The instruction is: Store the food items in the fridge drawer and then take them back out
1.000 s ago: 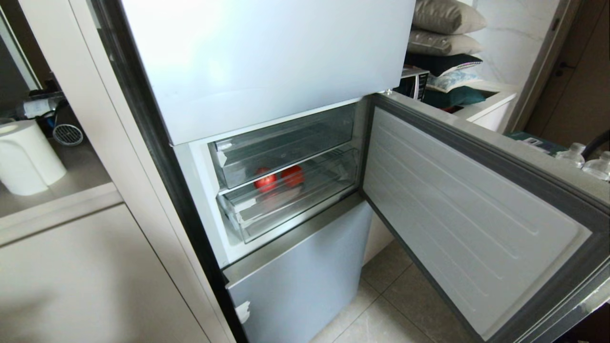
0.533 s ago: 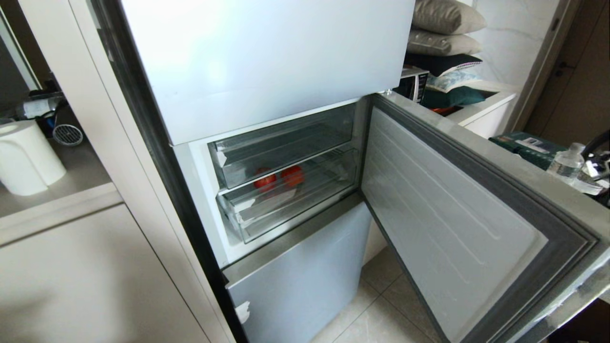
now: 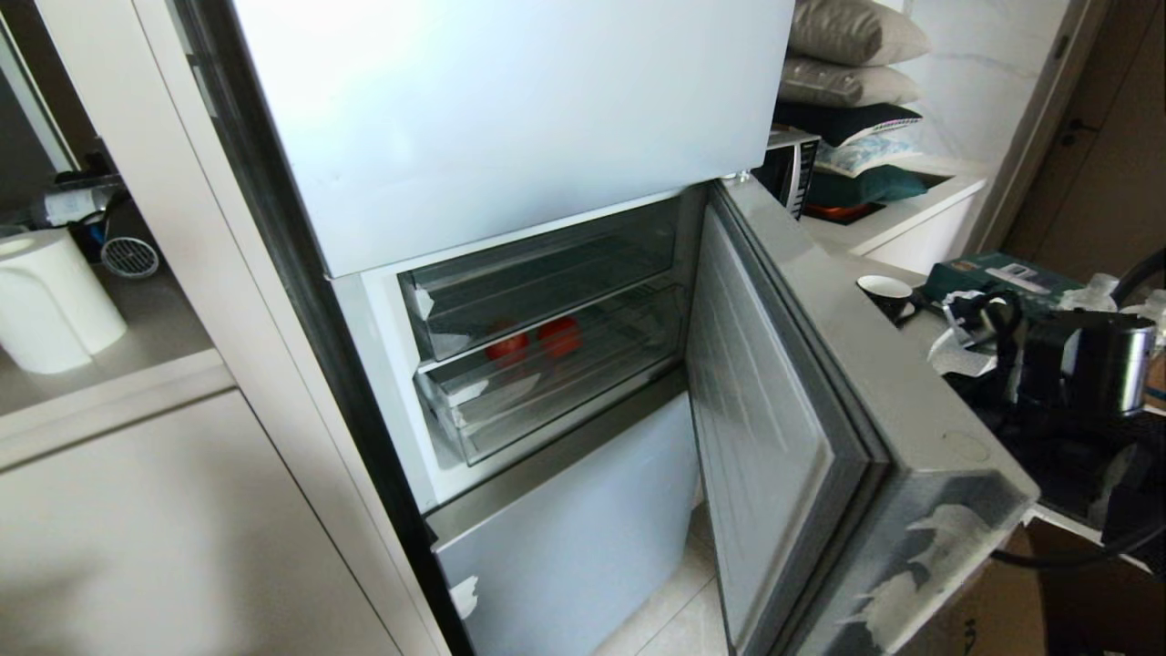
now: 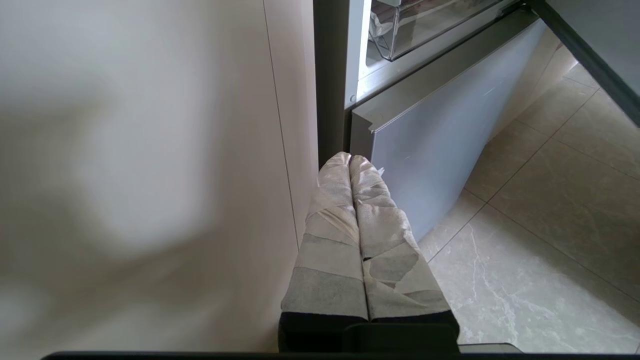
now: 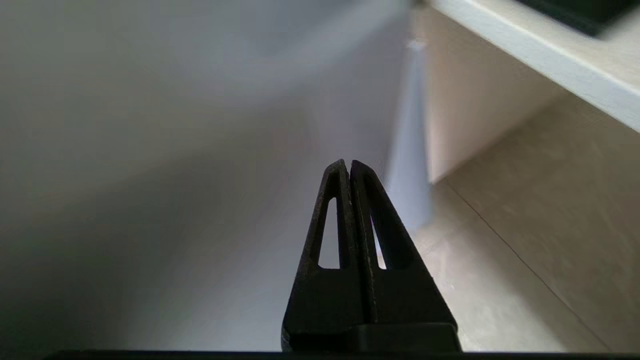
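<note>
The tape-wrapped left gripper (image 4: 350,162) hangs clenched beside the pale cabinet, two red round fruits (image 3: 536,341) sit inside the clear plastic lower fridge drawer (image 3: 556,387), and the black right gripper (image 5: 348,167) is clenched, holding nothing, near the grey half-open fridge door (image 3: 802,364).

Home kitchen, fridge (image 3: 510,118), cabinets (image 3: 164,528), tiled floor (image 4: 540,240)

We see soft daylight glare on the upper fridge door (image 3: 510,118); the right wrist view smears with motion blur.
</note>
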